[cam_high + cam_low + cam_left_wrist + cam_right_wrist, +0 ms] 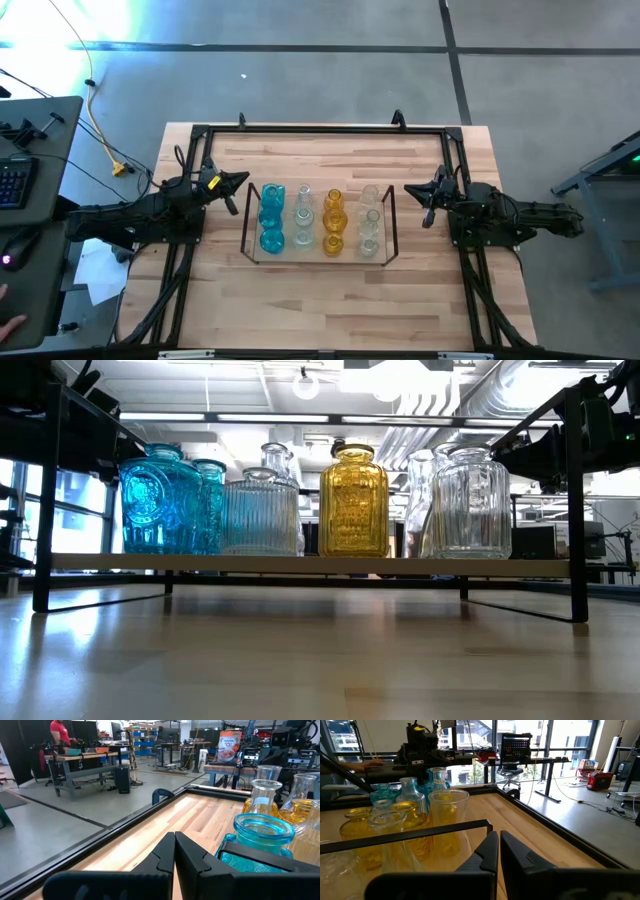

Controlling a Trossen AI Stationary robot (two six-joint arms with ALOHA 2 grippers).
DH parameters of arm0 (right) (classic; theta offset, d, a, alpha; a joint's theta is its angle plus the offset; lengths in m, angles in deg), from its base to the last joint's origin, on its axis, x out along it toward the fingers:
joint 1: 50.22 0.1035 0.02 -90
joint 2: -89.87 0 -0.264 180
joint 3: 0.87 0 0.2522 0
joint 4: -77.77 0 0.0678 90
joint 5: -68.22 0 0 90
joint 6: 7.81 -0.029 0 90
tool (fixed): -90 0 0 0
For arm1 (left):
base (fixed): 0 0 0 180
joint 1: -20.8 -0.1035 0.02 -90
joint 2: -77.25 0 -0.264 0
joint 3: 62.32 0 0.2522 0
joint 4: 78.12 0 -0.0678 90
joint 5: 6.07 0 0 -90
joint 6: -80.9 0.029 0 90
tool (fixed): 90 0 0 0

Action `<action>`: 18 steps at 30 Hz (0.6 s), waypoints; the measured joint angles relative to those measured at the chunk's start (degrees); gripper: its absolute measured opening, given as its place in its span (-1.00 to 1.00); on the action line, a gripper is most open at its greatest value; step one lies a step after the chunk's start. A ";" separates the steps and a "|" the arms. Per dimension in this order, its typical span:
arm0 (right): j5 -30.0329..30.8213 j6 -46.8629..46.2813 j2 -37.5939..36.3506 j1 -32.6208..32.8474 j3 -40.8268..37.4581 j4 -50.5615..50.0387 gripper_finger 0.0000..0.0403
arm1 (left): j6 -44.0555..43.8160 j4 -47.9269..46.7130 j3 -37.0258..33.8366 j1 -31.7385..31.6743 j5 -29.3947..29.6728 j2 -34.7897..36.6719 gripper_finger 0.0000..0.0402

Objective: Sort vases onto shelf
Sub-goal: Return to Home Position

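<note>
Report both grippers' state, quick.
Left gripper: closed, empty, left of the shelf.
Right gripper: closed, empty, right of the shelf.

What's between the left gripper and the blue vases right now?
Only the shelf's end rail: it crosses in front of the nearest blue vase, between it and the left gripper. Nothing else visible in the way.

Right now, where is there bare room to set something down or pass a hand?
Widest: bare table in front of the shelf, to the near edge. A narrower strip lies behind the shelf, up to the black frame. Crowded: the shelf, filled by four rows of vases, and its ends, where left gripper and right gripper sit.
</note>
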 joint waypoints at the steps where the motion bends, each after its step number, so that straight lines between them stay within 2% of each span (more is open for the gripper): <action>1: -0.02 0.00 0.00 0.00 0.00 0.00 -1.00 | 0.00 0.01 0.00 0.00 0.00 0.00 -1.00; 13: 0.00 0.00 0.00 0.00 0.00 0.00 -1.00 | 0.00 0.00 0.00 0.00 -0.02 0.00 -1.00; 18: -0.02 0.00 0.00 0.01 0.00 0.00 -1.00 | -0.02 -0.21 0.09 0.09 -0.07 -2.70 -1.00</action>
